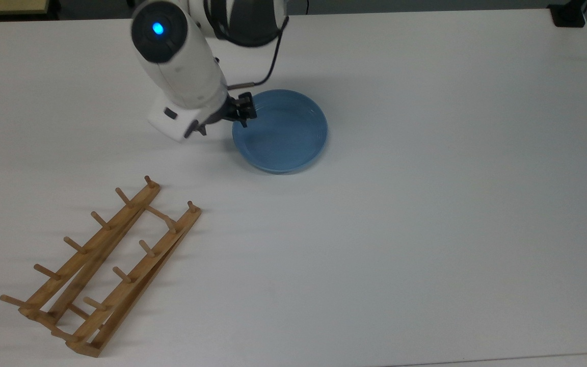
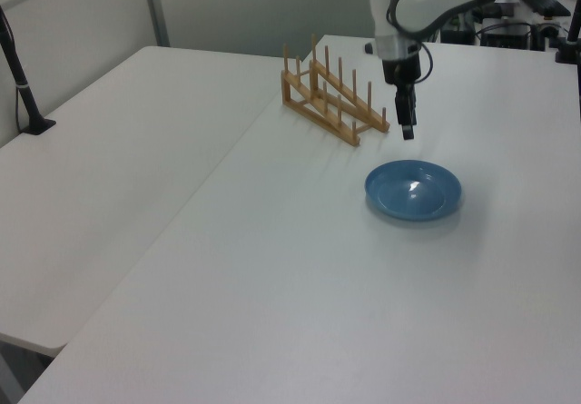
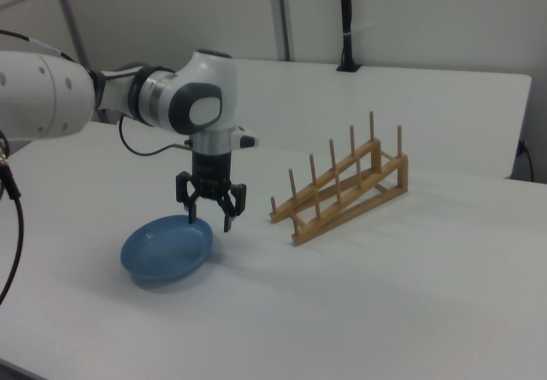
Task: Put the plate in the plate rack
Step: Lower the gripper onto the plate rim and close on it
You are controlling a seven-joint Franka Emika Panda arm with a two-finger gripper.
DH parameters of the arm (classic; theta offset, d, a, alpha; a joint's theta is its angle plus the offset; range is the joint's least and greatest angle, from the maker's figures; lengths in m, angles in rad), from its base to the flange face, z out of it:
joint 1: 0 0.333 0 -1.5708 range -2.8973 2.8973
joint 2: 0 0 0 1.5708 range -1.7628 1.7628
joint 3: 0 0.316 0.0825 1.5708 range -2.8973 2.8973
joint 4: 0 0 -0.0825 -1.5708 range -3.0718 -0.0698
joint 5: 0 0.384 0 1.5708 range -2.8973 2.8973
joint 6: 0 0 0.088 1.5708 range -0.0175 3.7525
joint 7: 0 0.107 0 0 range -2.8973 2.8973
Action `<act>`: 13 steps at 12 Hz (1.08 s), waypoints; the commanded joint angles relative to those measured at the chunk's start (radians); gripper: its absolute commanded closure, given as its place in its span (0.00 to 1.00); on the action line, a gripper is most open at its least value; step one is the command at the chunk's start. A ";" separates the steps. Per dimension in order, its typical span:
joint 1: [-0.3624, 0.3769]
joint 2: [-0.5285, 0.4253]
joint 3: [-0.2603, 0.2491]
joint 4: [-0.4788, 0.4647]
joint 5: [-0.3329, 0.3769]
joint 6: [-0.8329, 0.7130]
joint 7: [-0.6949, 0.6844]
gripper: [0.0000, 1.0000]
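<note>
- Plate [image 1: 281,131]: lies flat and upright on the white table [image 1: 426,204], toward the far middle in the top view; inside rings faintly seen, rim raised all round.
- Plate edges: right, near and far rims are bordered by bare table in the top view; the left rim is overlapped by the gripper.
- Gripper [image 3: 210,219]: seen in the right view pointing down, fingers spread wide, nothing between them. One fingertip [image 3: 192,215] hangs over the plate's rim, the other is outside it, toward the rack. Whether a finger touches the rim cannot be told.
- In the left view the gripper [image 2: 408,132] is seen edge-on, above the table just beyond the plate [image 2: 413,191]'s far edge.
- Arm: the white wrist housing is slanted over the table at the top view's left of the plate.
- Plate rack [image 1: 101,267]: stands well apart from the plate, at the top view's near left, set diagonally; pegs upright, no slot occupied. In the right view the plate rack [image 3: 342,190] rises toward its far end.
- Open room: a broad bare stretch of table lies between plate and rack, and more on the top view's right side.
- A black post base [image 1: 567,15] sits at the table's far right corner in the top view.
</note>
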 commanded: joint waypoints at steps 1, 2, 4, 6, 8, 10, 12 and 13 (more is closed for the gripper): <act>0.052 0.062 -0.005 -0.011 -0.001 0.075 -0.013 0.33; 0.057 0.075 -0.005 -0.011 -0.002 0.083 -0.011 0.36; 0.069 0.102 -0.005 -0.011 -0.016 0.103 -0.007 0.44; 0.069 0.109 -0.005 -0.013 -0.016 0.117 -0.007 0.48; 0.069 0.113 -0.005 -0.013 -0.016 0.120 -0.007 0.61; 0.071 0.115 -0.005 -0.013 -0.016 0.120 -0.013 0.78; 0.069 0.113 -0.005 -0.013 -0.016 0.118 -0.019 0.89; 0.069 0.113 -0.005 -0.013 -0.016 0.118 -0.020 1.00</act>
